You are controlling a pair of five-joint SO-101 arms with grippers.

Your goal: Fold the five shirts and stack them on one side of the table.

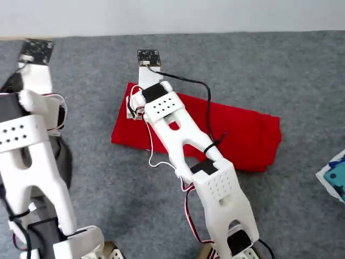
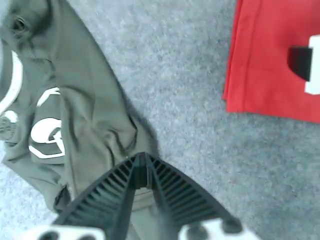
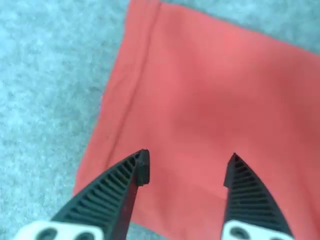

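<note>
Robotics lab bench: grey felt tabletop [image 1: 302, 81], two white printed arms [image 1: 178, 135], bare wall [image 1: 215, 13].

The table [image 1: 280, 70] has a grey, carpet-like top. A folded red shirt [image 3: 210, 90] lies flat on it directly beneath the right claw [image 3: 188, 169], with its hemmed edge and bare grey surface just outside one fingertip. A rumpled olive shirt [image 2: 75, 115] with white print lies under and ahead of the left claw [image 2: 142, 161], apart from the red shirt across a strip of bare table. A teal-and-white cloth [image 1: 335, 175] lies far from both claws, beyond the red shirt.
</note>
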